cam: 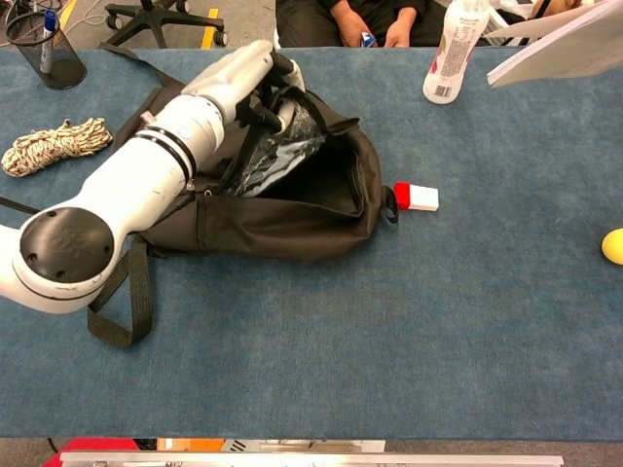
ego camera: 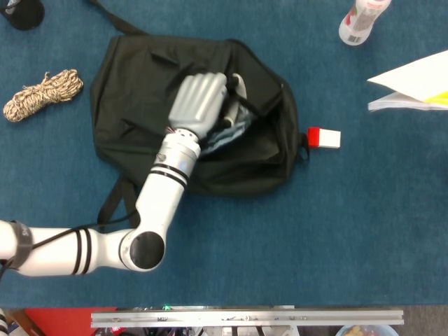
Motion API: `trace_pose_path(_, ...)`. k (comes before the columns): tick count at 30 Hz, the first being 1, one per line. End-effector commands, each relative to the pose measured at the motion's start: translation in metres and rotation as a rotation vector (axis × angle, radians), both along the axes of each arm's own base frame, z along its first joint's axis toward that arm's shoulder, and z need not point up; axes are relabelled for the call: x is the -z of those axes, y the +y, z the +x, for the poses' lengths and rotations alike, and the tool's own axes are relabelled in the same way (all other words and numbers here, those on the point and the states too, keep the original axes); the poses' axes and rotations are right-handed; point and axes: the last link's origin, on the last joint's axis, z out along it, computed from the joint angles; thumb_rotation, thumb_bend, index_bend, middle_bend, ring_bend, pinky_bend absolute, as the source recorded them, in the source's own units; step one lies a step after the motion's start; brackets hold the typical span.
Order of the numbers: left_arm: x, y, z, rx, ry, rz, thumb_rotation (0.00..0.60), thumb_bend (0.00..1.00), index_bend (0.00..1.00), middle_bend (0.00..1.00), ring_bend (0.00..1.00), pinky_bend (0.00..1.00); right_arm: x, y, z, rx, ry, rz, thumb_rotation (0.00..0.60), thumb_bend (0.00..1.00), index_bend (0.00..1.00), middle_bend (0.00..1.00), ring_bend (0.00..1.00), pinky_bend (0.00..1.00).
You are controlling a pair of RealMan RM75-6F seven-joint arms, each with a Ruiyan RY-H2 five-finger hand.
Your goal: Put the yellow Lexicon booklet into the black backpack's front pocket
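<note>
The black backpack (ego camera: 143,77) lies at the left middle of the blue table, its front pocket (ego camera: 262,136) gaping toward the right. My left hand (ego camera: 199,101) grips the pocket's upper edge and holds it raised off the bag; the chest view shows the hand (cam: 255,73) high above the dark pocket opening (cam: 326,185), with crinkled plastic lining under the fingers. The booklet (ego camera: 413,84), white outside with a yellow sliver, shows at the right edge, and in the chest view the booklet (cam: 565,44) hangs tilted at the top right. What carries it is out of frame. My right hand is unseen.
A coil of rope (ego camera: 42,94) lies left of the bag. A white bottle (cam: 453,49) stands at the back, and a red-and-white block (cam: 416,197) sits just right of the pocket. A yellow ball (cam: 613,246) is at the right edge, a mesh pen cup (cam: 44,44) far left.
</note>
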Motion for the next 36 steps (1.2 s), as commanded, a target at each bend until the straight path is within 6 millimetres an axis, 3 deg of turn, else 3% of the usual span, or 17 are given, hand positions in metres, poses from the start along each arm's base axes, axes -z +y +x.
trace_pose_path(1,-0.016,0.006,-0.002,-0.026,-0.068,0.034,0.600,0.54,0.58,0.66,0.65,0.79,0.005,-0.002,0.004,-0.011,0.001,0.012,0.600,0.39,0.80,0.72,0.55,0.54)
trace_pose_path(13,-0.041,0.000,-0.007,-0.058,-0.159,0.062,0.600,0.54,0.57,0.66,0.65,0.79,0.040,-0.022,0.036,-0.088,0.040,0.093,0.600,0.39,0.81,0.73,0.56,0.55)
trace_pose_path(25,-0.046,-0.004,-0.010,-0.078,-0.165,0.037,0.600,0.54,0.56,0.66,0.65,0.79,0.088,-0.049,0.080,-0.172,0.117,0.164,0.600,0.39,0.81,0.73,0.57,0.56)
trace_pose_path(36,-0.051,-0.005,-0.010,-0.092,-0.191,0.026,0.600,0.54,0.55,0.66,0.65,0.79,0.126,-0.067,0.109,-0.214,0.216,0.197,0.600,0.39,0.82,0.74,0.57,0.56)
